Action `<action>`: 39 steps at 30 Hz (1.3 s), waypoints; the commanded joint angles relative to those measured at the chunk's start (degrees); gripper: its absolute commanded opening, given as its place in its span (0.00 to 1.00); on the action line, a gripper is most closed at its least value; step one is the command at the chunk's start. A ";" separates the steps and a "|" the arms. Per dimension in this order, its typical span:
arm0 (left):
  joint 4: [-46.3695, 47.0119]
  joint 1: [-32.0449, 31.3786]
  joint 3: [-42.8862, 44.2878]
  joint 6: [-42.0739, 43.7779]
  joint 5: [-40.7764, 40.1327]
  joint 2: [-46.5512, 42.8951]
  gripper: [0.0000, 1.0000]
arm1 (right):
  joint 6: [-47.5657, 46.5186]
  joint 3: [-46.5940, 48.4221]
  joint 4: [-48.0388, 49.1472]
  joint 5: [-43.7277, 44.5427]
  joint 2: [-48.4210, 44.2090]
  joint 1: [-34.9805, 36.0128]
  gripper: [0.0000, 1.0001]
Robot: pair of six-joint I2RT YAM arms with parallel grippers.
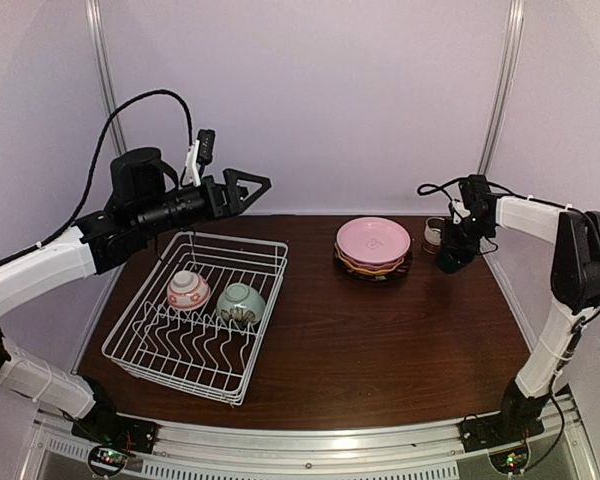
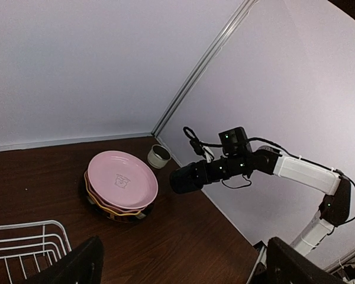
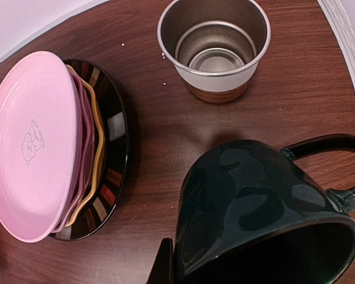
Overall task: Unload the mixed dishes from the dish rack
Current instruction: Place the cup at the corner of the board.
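Note:
The white wire dish rack (image 1: 130,338) stands at the left; its corner shows in the left wrist view (image 2: 29,228). A white-red patterned bowl (image 1: 188,290) and a pale green bowl (image 1: 241,302) lie in it. My left gripper (image 1: 252,185) is open and empty, raised over the rack's far end. The plates are stacked at back centre, light pink plate (image 1: 373,240) (image 2: 121,179) (image 3: 31,142) on top, dark brown plate (image 3: 109,171) at the bottom. My right gripper (image 1: 450,256) is shut on the dark green cup (image 3: 266,201), tilted low over the table beside the beige-brown cup (image 1: 434,233) (image 3: 214,47).
The table's back edge (image 3: 349,53) runs close behind the beige-brown cup. Metal frame posts (image 1: 502,90) and pale walls close the back. Bare dark wood (image 1: 380,340) lies between the rack and the plate stack.

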 commanded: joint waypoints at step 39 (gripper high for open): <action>-10.10 0.26 3.48 4.31 -5.60 -1.02 0.97 | 1.48 8.34 0.89 -3.47 3.42 -1.22 0.53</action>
